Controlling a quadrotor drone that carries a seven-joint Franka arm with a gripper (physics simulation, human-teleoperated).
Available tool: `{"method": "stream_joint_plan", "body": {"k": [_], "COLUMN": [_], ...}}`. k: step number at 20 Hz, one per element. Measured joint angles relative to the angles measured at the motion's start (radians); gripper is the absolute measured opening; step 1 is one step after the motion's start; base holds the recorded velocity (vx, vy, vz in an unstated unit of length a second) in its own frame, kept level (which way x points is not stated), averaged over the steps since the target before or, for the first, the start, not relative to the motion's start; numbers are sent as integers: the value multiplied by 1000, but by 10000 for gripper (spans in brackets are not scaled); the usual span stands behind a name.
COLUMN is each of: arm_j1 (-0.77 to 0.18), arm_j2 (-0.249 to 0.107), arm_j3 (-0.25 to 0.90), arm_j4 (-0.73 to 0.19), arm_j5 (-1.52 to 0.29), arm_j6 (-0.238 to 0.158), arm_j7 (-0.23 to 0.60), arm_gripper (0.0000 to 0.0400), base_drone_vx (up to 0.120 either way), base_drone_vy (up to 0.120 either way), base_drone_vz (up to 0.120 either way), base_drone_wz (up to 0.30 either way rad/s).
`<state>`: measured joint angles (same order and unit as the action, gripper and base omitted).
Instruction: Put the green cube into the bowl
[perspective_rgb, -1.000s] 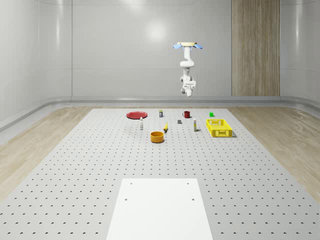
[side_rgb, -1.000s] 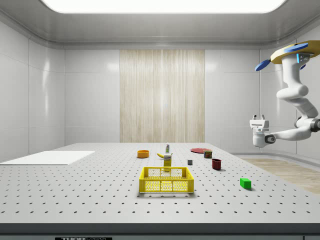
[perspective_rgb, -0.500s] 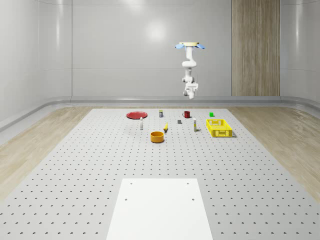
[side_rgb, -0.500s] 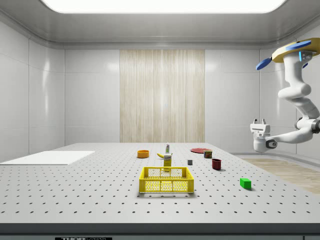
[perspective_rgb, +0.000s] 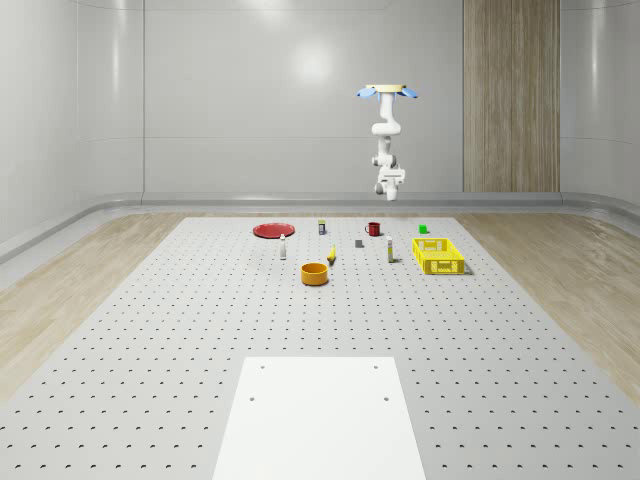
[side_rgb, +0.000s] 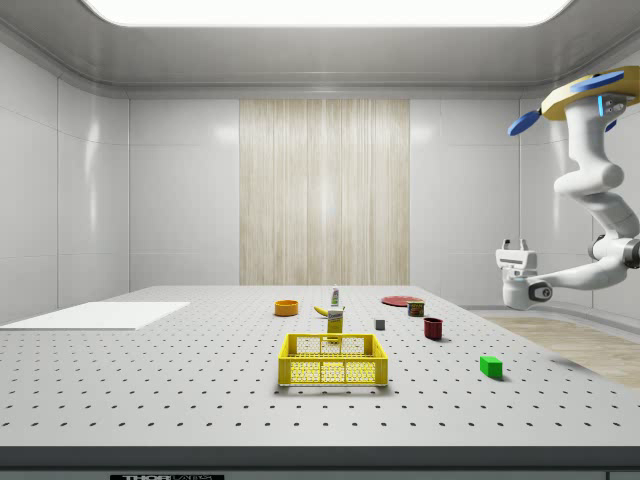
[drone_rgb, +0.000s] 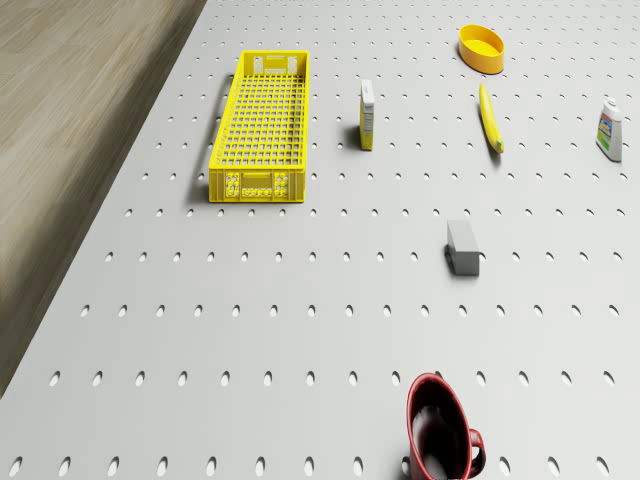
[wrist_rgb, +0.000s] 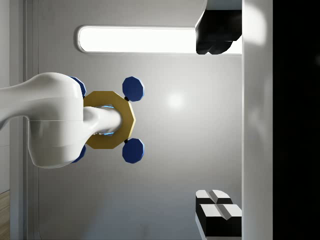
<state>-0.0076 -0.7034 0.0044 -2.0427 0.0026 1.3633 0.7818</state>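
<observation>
Drone (perspective_rgb: 388, 91): hovers high above the far edge of the surface (perspective_rgb: 320, 330), over the stretch between mug and cube; arm hangs below it, bent at the elbow.
Pincer (side_rgb: 516, 245): in the side view, fingers point upward, held well above the surface; in the wrist view, the two fingertips (wrist_rgb: 218, 211) stand far apart, so the opening is wide; nothing held.
Cube (side_rgb: 490, 366): green, lies on the surface below the pincer and nearer the side camera, well apart from it; in the whole-scene view it sits beyond the far end of the crate.
Bowl (perspective_rgb: 315, 273): orange, upright on the surface, well away from the pincer, past the crate from the cube; holds nothing that can be seen.
Crate (side_rgb: 333, 360): yellow, lattice walls, on the surface between cube and bowl.
Mug (drone_rgb: 443, 432): red, upright, handle visible, roughly below the pincer.
Other items: banana (drone_rgb: 489, 118) near the bowl; grey block (drone_rgb: 463, 246); red plate (perspective_rgb: 272, 230) at the far edge.
</observation>
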Motion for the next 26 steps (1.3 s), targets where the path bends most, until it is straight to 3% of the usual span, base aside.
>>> {"method": "stream_joint_plan", "body": {"k": [11, 26], "arm_j1": [-1, -7], "arm_j2": [-5, -13], "arm_j3": [2, 17], "arm_j4": [-4, -12], "arm_j5": [-1, -22], "arm_j6": [7, 19], "arm_j7": [0, 2], "arm_gripper": [400, 400], "base_drone_vx": [120, 3], "base_drone_vy": [120, 120], "base_drone_vz": [0, 0], "base_drone_wz": [0, 0]}}
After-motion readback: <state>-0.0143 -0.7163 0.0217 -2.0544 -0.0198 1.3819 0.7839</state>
